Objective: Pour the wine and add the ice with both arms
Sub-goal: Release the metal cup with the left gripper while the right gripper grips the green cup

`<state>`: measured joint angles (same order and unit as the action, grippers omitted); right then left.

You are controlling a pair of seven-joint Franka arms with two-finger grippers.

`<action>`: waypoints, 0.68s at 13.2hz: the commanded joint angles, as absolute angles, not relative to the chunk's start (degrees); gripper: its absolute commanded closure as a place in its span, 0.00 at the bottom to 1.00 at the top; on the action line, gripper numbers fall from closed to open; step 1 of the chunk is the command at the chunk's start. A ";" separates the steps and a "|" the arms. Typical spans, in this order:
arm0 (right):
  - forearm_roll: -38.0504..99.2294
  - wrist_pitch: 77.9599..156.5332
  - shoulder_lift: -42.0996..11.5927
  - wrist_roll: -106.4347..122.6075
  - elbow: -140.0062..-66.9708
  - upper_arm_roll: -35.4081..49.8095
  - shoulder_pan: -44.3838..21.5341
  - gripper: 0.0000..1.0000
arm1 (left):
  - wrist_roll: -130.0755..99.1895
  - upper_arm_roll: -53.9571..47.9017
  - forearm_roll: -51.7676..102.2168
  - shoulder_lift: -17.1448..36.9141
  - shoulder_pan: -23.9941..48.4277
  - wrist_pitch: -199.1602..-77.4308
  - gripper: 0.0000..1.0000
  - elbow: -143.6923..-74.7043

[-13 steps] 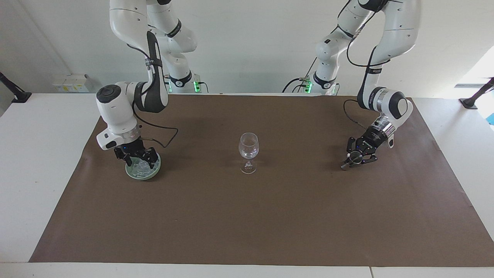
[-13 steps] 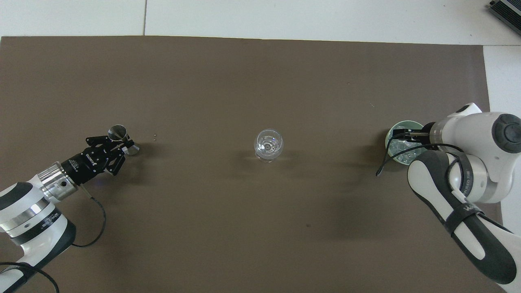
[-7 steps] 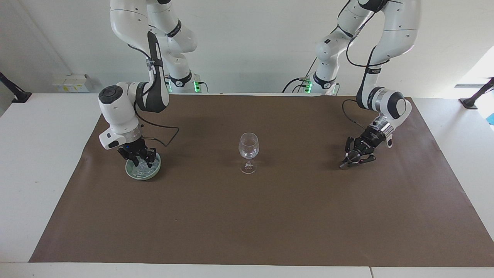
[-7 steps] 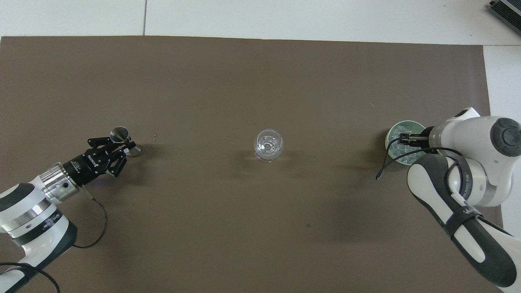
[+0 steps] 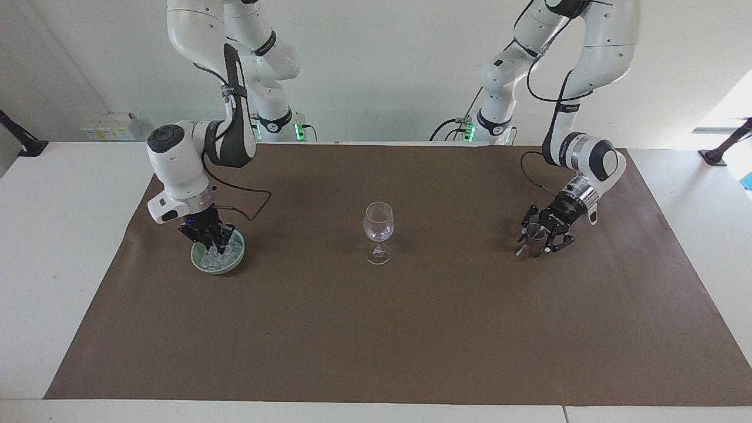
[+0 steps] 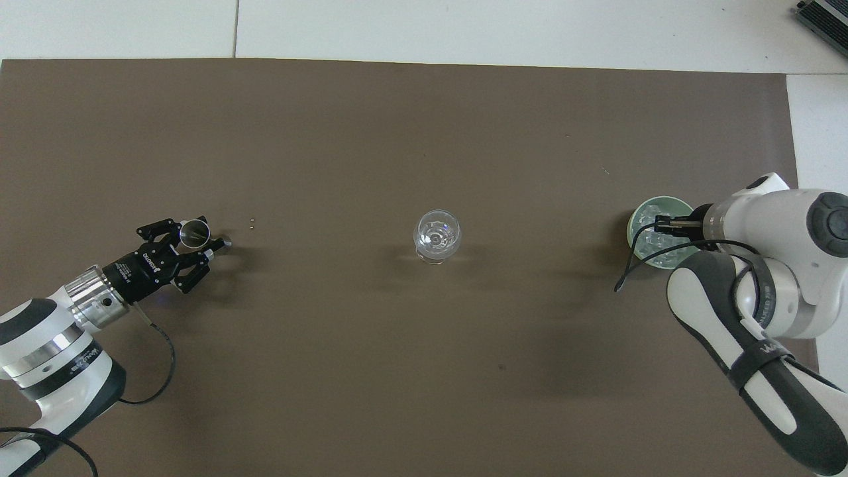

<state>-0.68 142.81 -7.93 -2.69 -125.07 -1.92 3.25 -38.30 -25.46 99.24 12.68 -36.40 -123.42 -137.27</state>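
A clear wine glass (image 5: 378, 223) (image 6: 436, 235) stands upright mid-mat. Toward the right arm's end sits a pale green bowl (image 5: 200, 264) (image 6: 633, 225) of ice (image 5: 232, 250) (image 6: 652, 250). My right gripper (image 5: 217, 245) (image 6: 659, 222) points down into the bowl, its fingertips shut among the cubes. Toward the left arm's end a small metal jigger (image 5: 531, 232) (image 6: 194, 232) rests on the mat. My left gripper (image 5: 537, 238) (image 6: 207, 237) reaches in low from the side, its fingers spread either side of the jigger. No wine shows.
A brown mat (image 5: 376, 329) (image 6: 424, 119) covers the white table. Two tiny specks (image 6: 252, 222) lie on it between the jigger and the glass. The right arm's black cable (image 6: 626, 265) hangs beside the bowl.
The right gripper's fingers have closed in the ice bowl. The left gripper's fingers have parted from the jigger, which now stands more upright on the mat.
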 commanded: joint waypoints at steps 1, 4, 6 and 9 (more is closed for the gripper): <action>-1.05 141.51 -5.54 -1.85 -125.95 -1.41 3.87 1.00 | -37.88 -25.22 98.61 12.57 -36.12 -124.28 0.03 -137.55; -1.05 141.24 -5.28 -1.85 -125.69 -1.41 3.87 1.00 | -37.53 -25.14 95.29 12.74 -36.91 -124.54 0.00 -137.02; -0.97 140.02 -4.22 -1.84 -124.63 -1.41 3.52 1.00 | -37.53 -24.96 93.61 13.01 -37.18 -124.54 0.00 -136.58; -0.26 139.57 -2.73 -2.81 -124.10 -1.14 2.73 1.00 | -37.62 -24.96 93.52 13.10 -37.18 -124.19 0.00 -136.41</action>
